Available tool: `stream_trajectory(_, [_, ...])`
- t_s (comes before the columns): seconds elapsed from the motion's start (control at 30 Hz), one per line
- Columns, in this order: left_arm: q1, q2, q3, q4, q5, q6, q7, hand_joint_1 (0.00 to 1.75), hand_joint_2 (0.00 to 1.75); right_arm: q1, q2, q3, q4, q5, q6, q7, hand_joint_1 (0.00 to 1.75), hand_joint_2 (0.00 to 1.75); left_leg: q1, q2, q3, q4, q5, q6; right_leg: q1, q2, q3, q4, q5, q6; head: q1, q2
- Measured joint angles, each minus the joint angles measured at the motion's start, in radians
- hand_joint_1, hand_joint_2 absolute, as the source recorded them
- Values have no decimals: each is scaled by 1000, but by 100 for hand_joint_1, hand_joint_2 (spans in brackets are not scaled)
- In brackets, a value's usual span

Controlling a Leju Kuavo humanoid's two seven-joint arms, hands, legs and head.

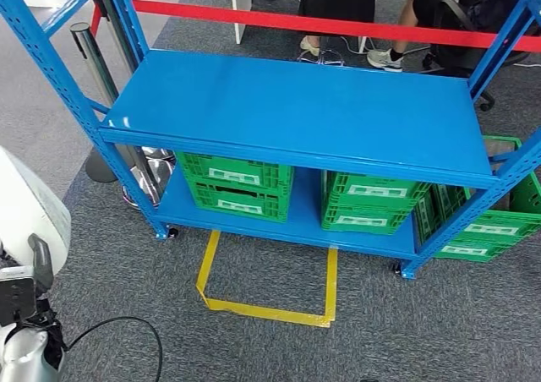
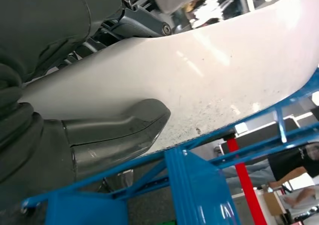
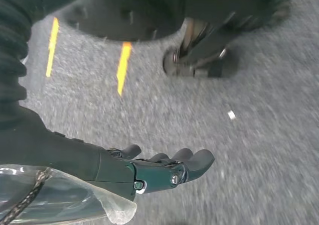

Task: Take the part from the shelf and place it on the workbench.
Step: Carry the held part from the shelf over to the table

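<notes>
Part (image 2: pixel 211 80), a broad white curved panel, is off the shelf (image 1: pixel 287 111): the left hand (image 2: pixel 112 135) grips it, thumb pressed along its face, and its white edge sits at the lower left of the head view (image 1: pixel 29 204). Shelf top is bare blue; green crates (image 1: pixel 236 183) on the lower tier. Right hand (image 3: pixel 165 168) hangs over grey carpet, fingers straight and slack, holding nothing. Pickup looks done; carrying to the workbench and setting down remain (no workbench visible to judge the route).
</notes>
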Motion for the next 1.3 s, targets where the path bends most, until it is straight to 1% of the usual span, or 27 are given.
stream_trajectory(0.07, [0, -7, 41, 26, 38, -32, 0, 175, 175, 1, 3, 0, 0, 0, 6, 0, 0, 175, -2, 2, -18, 10, 20, -9, 3, 0, 67, -112, -38, -5, -1, 0])
stream_trajectory(0.13, [-3, -14, 86, 71, 69, -70, 0, 175, 175, 4, 8, -1, 1, -1, 10, -2, 0, 175, -1, 0, -31, 14, 30, -20, 0, -3, 53, -129, -39, -15, 0, 0])
stream_trajectory(0.17, [-5, -17, 111, 103, 84, -95, 0, 175, 175, 7, 10, -2, 2, -3, 12, -4, 0, 175, 0, -3, -35, 24, 10, -27, -2, -7, 44, -128, -31, -23, -1, 0])
stream_trajectory(0.2, [-7, -20, 137, 140, 98, -121, 0, 175, 175, 10, 12, -4, 2, -5, 15, -8, 0, 175, 4, -6, -41, 52, -30, -34, -4, -11, 34, -129, -20, -31, -2, 0])
stream_trajectory(0.27, [-9, -25, 191, 214, 119, -161, 0, 175, 175, 14, 12, -8, 2, -9, 18, -15, 0, 175, 14, -9, -56, 161, -139, -48, -4, -15, 12, -126, 2, -39, -6, 0])
stream_trajectory(0.3, [-10, -27, 213, 245, 128, -176, 0, 175, 175, 14, 12, -10, 3, -11, 19, -18, 0, 175, 19, -9, -62, 226, -174, -54, -3, -15, 0, -124, 13, -40, -6, 0])
stream_trajectory(0.33, [-14, -29, 232, 276, 137, -187, 0, 175, 175, 14, 12, -12, 3, -11, 19, -21, 0, 175, 23, -9, -62, 275, -181, -59, -3, -17, -13, -119, 23, -38, -6, 0])
stream_trajectory(0.4, [-30, -33, 272, 353, 155, -211, 0, 175, 175, 14, 12, -16, 2, -12, 18, -26, 0, 175, 32, -9, -25, 291, -128, -68, -5, -20, -48, -106, 40, -33, -6, 0])
stream_trajectory(0.43, [-36, -35, 291, 392, 160, -223, 0, 175, 175, 14, 12, -18, 2, -12, 16, -30, 0, 175, 37, -9, 15, 252, -98, -70, -7, -21, -66, -97, 48, -29, -7, 0])
stream_trajectory(0.47, [-39, -38, 309, 426, 160, -236, 0, 175, 175, 13, 12, -19, 2, -13, 15, -33, 0, 175, 39, -10, 63, 192, -87, -72, -8, -21, -83, -87, 54, -24, -7, 0])
stream_trajectory(0.53, [-38, -43, 341, 481, 149, -256, 0, 175, 175, 13, 12, -20, 2, -13, 12, -40, 0, 175, 38, -12, 143, 70, -113, -64, -7, -20, -103, -73, 67, -11, -7, 0])
stream_trajectory(0.57, [-37, -45, 357, 513, 141, -261, 0, 175, 175, 14, 12, -20, 2, -13, 12, -43, 0, 175, 35, -14, 160, 36, -130, -59, -7, -20, -110, -71, 75, -4, -7, 0])
stream_trajectory(0.63, [-37, -48, 390, 583, 129, -265, 0, 175, 175, 15, 12, -21, 3, -14, 13, -45, 0, 175, 32, -12, 155, 11, -135, -47, -10, -19, -123, -67, 85, 10, -7, 0])
stream_trajectory(0.67, [-36, -50, 406, 615, 125, -269, 0, 175, 175, 16, 12, -22, 4, -14, 15, -45, 0, 175, 32, -11, 146, 5, -131, -38, -10, -18, -136, -57, 71, 16, -6, 0])
stream_trajectory(0.73, [-31, -53, 429, 666, 123, -277, 0, 175, 175, 17, 12, -24, 4, -15, 17, -47, 0, 175, 32, -8, 122, -4, -115, -15, -10, -15, -164, 9, -11, 21, -2, 0])
stream_trajectory(0.8, [-29, -56, 446, 704, 124, -291, 0, 175, 175, 16, 12, -26, 4, -16, 18, -47, 0, 175, 24, -7, 94, -4, -91, -2, -8, -14, -181, 123, -101, 19, 0, 0])
stream_trajectory(0.83, [-29, -56, 455, 722, 127, -309, 0, 175, 175, 16, 12, -27, 4, -16, 18, -48, 0, 175, 19, -7, 79, -3, -79, 1, -7, -13, -181, 173, -115, 17, 0, 0])
stream_trajectory(0.87, [-28, -58, 464, 735, 129, -342, 0, 175, 175, 15, 12, -28, 4, -16, 19, -48, 0, 175, 15, -7, 63, -2, -66, 3, -6, -13, -172, 201, -102, 13, 0, 0])
stream_trajectory(0.9, [-27, -61, 472, 744, 130, -392, 0, 175, 175, 15, 12, -30, 4, -16, 19, -50, 0, 175, 10, -7, 47, 0, -54, 4, -3, -13, -150, 201, -70, 8, 0, 0])
stream_trajectory(0.97, [-25, -76, 481, 739, 117, -525, 0, 175, 175, 15, 8, -33, 4, -14, 25, -52, 0, 175, 3, -8, 20, 3, -30, 4, 5, -13, -61, 105, -17, -8, -1, 0])
stream_trajectory(1.03, [-26, -103, 480, 699, 101, -663, 0, 175, 175, 12, 1, -34, 4, -9, 41, -54, 0, 175, -3, -10, 4, 8, -7, 1, 13, -14, 54, -63, -31, -20, -1, 0])
stream_trajectory(1.07, [-30, -119, 479, 670, 96, -723, 0, 175, 175, 10, -3, -34, 4, -7, 49, -55, 0, 175, -4, -10, -1, 9, 6, -2, 16, -14, 89, -122, -46, -22, -1, 0])
stream_trajectory(1.13, [-39, -147, 476, 616, 95, -799, -1, 175, 175, 8, -7, -34, 4, -5, 61, -56, 0, 175, -4, -10, -11, 7, 28, -9, 17, -14, 93, -151, -48, -26, -1, 0])
stream_trajectory(1.17, [-42, -158, 474, 596, 95, -819, -1, 175, 175, 8, -10, -34, 5, -4, 63, -56, 0, 175, -2, -11, -16, 10, 21, -15, 15, -15, 81, -147, -37, -31, -1, 0])
stream_trajectory(1.2, [-40, -168, 470, 576, 96, -836, -1, 175, 175, 9, -11, -35, 5, -2, 65, -55, 0, 175, 0, -11, -23, 26, -5, -23, 13, -17, 69, -146, -26, -38, -1, 0])
stream_trajectory(1.23, [-35, -176, 465, 552, 97, -857, -1, 175, 175, 10, -13, -35, 5, -1, 66, -55, 0, 175, 2, -12, -32, 60, -52, -31, 10, -18, 56, -146, -12, -44, -3, 0])
stream_trajectory(1.3, [-21, -196, 446, 492, 99, -914, 0, 175, 175, 13, -14, -36, 5, 3, 66, -56, 0, 175, 10, -12, -54, 182, -161, -45, 10, -20, 24, -141, 13, -50, -7, 0])
